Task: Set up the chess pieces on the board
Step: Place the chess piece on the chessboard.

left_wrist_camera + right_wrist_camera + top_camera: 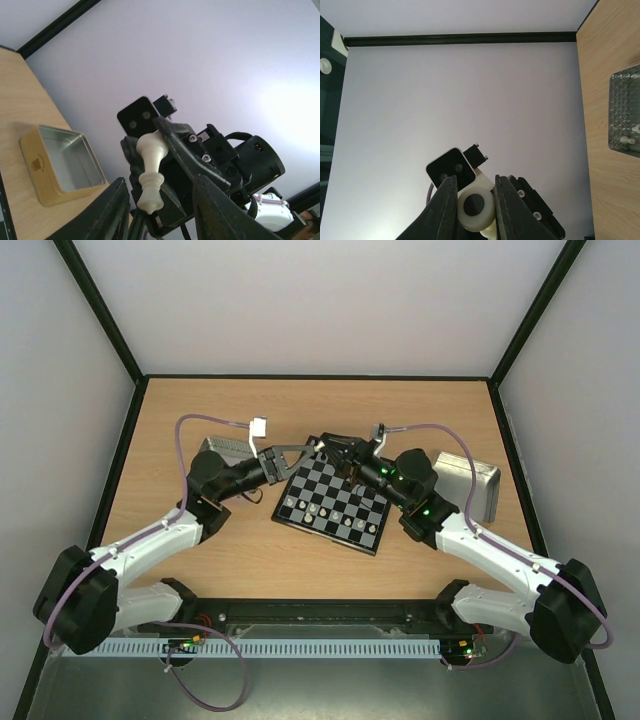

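Observation:
The chessboard [335,502] lies on the table between the arms. Several cream-white pieces [330,517] stand along its near rows. My two grippers meet in the air above the board's far corner. My right gripper [336,450] is shut on a cream-white chess piece [475,210], whose round base with a black pad faces the right wrist camera between the fingers [448,205]. The same piece [150,170] shows sideways in the left wrist view, tilted in the right gripper's fingers [192,157]. My left gripper [304,452] is open, its fingers [111,212] on either side of the piece and apart from it.
A metal tray [226,450] lies left of the board; in the right wrist view it [625,115] holds a few white pieces. A second, gold-sided tin tray [470,485] lies right of the board and looks empty in the left wrist view [60,170].

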### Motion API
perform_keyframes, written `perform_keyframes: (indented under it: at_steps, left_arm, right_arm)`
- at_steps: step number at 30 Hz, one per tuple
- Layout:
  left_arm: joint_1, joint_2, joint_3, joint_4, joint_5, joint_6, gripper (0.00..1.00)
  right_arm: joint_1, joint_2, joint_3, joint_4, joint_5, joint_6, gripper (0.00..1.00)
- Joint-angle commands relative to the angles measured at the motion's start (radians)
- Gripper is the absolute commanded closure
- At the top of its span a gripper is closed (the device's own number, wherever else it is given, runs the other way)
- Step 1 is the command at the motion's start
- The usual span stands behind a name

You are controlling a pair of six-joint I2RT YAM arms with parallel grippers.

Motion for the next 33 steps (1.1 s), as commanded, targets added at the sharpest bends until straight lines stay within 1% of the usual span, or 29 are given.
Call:
perform_keyframes:
  at_steps: [1,3,6,9,11,13,14,16,18,20,23,26,29,30,31,33]
  left_arm:
    - [-0.009,0.017,-0.005,0.104,-0.032,-0.029,0.67]
    - [-0.015,0.025,-0.006,0.112,-0.036,-0.032,0.71]
    - [-0.026,0.036,-0.003,0.115,-0.033,-0.031,0.75]
    - [-0.039,0.045,-0.007,0.11,-0.042,-0.032,0.73]
    - [-0.044,0.045,-0.011,0.109,-0.044,-0.029,0.73]
    - [-0.046,0.041,-0.014,0.104,-0.053,-0.024,0.77]
    - [-0.046,0.038,-0.013,0.097,-0.059,-0.019,0.81]
    - [-0.047,0.025,-0.013,0.066,-0.092,-0.008,0.87]
    - [-0.049,-0.001,-0.008,0.006,-0.134,0.025,0.9]
    - [-0.05,-0.022,0.015,-0.094,-0.166,0.075,0.93]
    - [-0.05,-0.037,0.047,-0.227,-0.173,0.14,0.95]
    - [-0.05,-0.051,0.076,-0.368,-0.176,0.197,0.96]
    - [-0.05,-0.048,0.137,-0.565,-0.169,0.277,0.96]
    - [-0.052,-0.046,0.171,-0.671,-0.169,0.311,0.96]
    - [-0.052,-0.041,0.188,-0.735,-0.172,0.344,0.96]
    - [-0.058,-0.018,0.254,-0.924,-0.186,0.427,0.96]
  right_arm:
    - [0.006,-0.017,-0.022,0.054,0.002,0.023,0.9]
    - [0.005,-0.014,-0.024,0.053,0.001,0.027,0.9]
    - [0.006,-0.011,-0.025,0.054,-0.001,0.029,0.9]
    - [0.006,-0.009,-0.026,0.057,0.002,0.03,0.9]
    - [0.006,-0.007,-0.028,0.061,0.003,0.03,0.9]
    - [0.006,-0.007,-0.029,0.06,0.005,0.03,0.9]
    - [0.006,-0.008,-0.031,0.058,0.006,0.03,0.91]
    - [0.006,-0.01,-0.031,0.04,0.006,0.023,0.9]
    - [0.006,-0.017,-0.024,-0.005,0.008,0.0,0.89]
    - [0.006,-0.031,-0.028,-0.051,0.023,-0.025,0.87]
    - [0.006,-0.052,-0.044,-0.106,0.053,-0.065,0.8]
    - [0.006,-0.077,-0.046,-0.175,0.097,-0.119,0.63]
    - [0.006,-0.119,-0.035,-0.285,0.178,-0.21,0.44]
    - [0.006,-0.135,-0.029,-0.346,0.217,-0.241,0.4]
    - [0.006,-0.154,-0.019,-0.403,0.261,-0.278,0.38]
    - [0.006,-0.191,-0.001,-0.512,0.363,-0.344,0.37]
